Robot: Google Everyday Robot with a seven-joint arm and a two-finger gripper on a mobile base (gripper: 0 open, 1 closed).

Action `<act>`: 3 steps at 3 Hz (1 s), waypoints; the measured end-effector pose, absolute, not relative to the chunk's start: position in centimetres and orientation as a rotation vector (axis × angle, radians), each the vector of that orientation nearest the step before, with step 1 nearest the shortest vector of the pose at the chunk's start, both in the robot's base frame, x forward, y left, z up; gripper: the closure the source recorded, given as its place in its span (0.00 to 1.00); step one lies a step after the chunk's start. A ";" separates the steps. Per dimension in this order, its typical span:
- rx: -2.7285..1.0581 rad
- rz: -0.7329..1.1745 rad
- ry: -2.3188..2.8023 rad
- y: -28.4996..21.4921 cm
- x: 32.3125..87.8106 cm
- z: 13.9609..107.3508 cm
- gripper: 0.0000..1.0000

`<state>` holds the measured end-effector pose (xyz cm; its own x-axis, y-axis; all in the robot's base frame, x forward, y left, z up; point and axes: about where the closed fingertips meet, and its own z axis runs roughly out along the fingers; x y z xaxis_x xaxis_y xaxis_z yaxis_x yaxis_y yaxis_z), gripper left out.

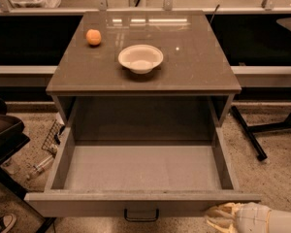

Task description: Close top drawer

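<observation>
Okay, camera view: one view only, looking down at the front of a grey-brown cabinet.
Top drawer: pulled far out toward the camera, grey box interior in plain sight, front panel along the bottom edge of the view.
Handle: small dark loop at the centre of the front panel, nothing touching it.
Gripper: pale, bottom right corner, reaching in from the right, just beside the right end of the drawer front and low against it; contact not clear.
Gripper state: cannot tell whether spread or pressed together; nothing seen held.
Bowl: white, upright, near the middle of the cabinet top.
Orange ball: round, on the cabinet top, left of and behind the bowl, apart from it.
Floor: speckled, dark stand legs at right.
Shoe: bottom left corner, partly cut off.
</observation>
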<state>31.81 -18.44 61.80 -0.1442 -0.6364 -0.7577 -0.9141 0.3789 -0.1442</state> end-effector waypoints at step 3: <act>-1.423 0.428 1.700 -14.3 40.8 64.2 1.00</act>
